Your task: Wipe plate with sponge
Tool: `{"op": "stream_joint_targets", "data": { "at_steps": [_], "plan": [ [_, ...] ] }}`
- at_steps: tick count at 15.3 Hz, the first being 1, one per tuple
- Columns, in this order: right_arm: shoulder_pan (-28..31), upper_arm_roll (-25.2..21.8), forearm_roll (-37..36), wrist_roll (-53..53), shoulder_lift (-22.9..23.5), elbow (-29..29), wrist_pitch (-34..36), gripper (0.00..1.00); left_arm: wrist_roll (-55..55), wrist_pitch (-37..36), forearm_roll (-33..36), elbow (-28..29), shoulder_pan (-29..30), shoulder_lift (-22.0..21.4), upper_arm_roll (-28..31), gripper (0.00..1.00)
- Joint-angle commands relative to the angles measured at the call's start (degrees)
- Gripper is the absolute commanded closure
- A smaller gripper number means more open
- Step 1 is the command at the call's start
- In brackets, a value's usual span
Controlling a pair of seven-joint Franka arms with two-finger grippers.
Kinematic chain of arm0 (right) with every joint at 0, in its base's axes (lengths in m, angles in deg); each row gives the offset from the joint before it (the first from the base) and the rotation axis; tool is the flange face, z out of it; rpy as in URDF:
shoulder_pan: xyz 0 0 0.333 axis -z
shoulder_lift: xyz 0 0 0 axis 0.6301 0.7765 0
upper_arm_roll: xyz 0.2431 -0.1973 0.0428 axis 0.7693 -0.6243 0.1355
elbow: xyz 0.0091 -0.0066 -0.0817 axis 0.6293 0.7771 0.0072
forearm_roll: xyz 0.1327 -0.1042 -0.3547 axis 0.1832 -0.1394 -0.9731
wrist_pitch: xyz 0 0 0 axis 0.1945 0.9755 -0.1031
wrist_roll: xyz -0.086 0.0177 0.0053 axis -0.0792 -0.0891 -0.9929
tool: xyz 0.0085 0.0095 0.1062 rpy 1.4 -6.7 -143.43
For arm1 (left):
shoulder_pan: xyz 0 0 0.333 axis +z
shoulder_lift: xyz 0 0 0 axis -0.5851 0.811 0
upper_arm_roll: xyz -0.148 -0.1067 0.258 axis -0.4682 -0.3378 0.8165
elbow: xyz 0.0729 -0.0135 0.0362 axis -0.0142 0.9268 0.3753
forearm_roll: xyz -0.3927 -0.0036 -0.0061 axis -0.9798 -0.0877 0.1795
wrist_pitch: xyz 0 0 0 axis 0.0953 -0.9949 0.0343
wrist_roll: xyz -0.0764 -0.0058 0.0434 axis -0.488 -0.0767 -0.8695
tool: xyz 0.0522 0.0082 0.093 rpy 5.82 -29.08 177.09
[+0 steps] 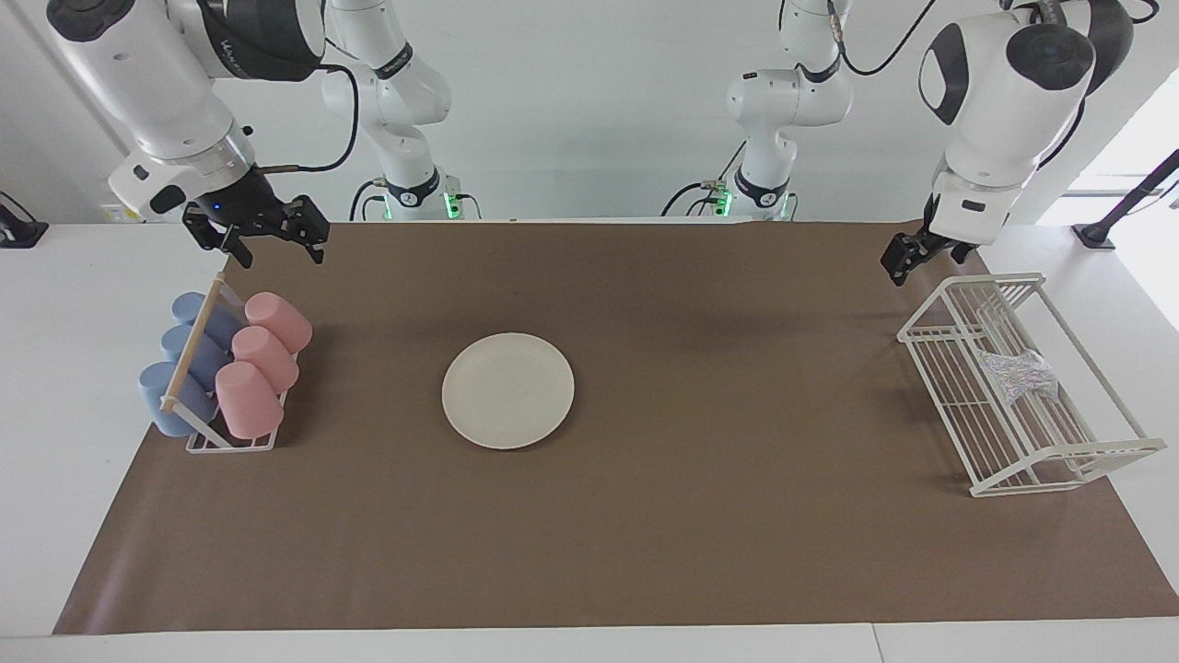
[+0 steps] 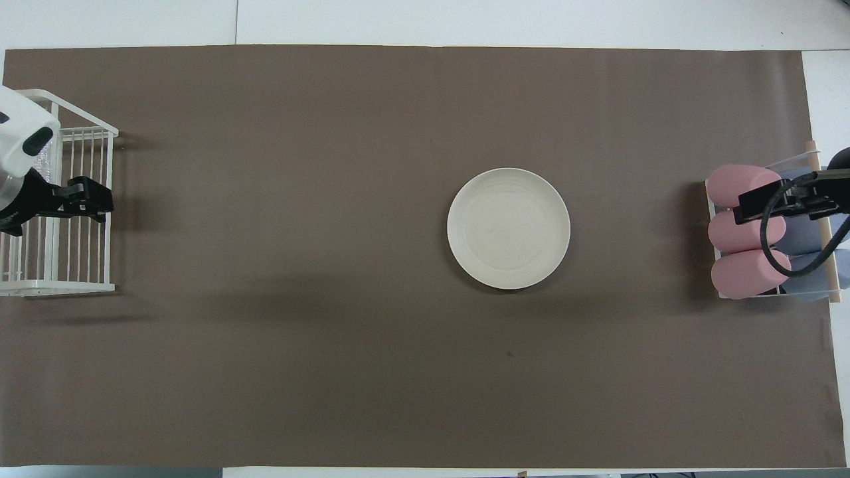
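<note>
1. So, fingers first: the left gripper (image 1: 907,252), at the right of the facing view, has its fingers spread with nothing between them. It hangs in the air by the far corner of the white wire rack (image 1: 949,387), touching nothing.
2. Same for the right gripper (image 1: 265,238) at upper left of the facing view: fingers apart, empty, hanging over the rack of pink and blue cups (image 1: 226,368). That arm looks like it's just waiting.
3. Moving outward: the sponge (image 1: 1018,373), that little silvery crinkly wad, sits inside the wire rack at the right edge of the facing view. In the overhead view the left arm mostly covers it.
4. The plate (image 1: 507,390) lies flat on the brown mat (image 1: 645,534), a bit left of centre in the facing view, well apart from the sponge and from both grippers.
5. Progress, I'd say: basically zero. Sponge not picked up, plate untouched. Still to do: grab the sponge, carry it over, then wipe.
</note>
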Motion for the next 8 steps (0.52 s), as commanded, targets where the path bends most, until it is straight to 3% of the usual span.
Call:
{"op": "stream_joint_targets", "data": {
  "at_steps": [1, 5, 8],
  "plan": [
    [0.44, 0.40, 0.38, -0.96, -0.87, 0.79, -0.22, 0.00, 1.12, 1.75, 11.23, -0.86, -2.93, 6.87, 0.56, 0.00],
    [0.44, 0.40, 0.29, -0.96, -0.87, 0.79, -0.22, 0.00, 1.03, 2.11, 22.76, -2.97, -2.68, 12.85, 0.47, 0.00],
    [0.44, 0.40, 0.38, -0.96, -0.87, 0.79, -0.22, 0.00, 1.03, 0.26, 28.82, -9.20, -3.03, 20.66, 0.65, 0.00]
  ]
}}
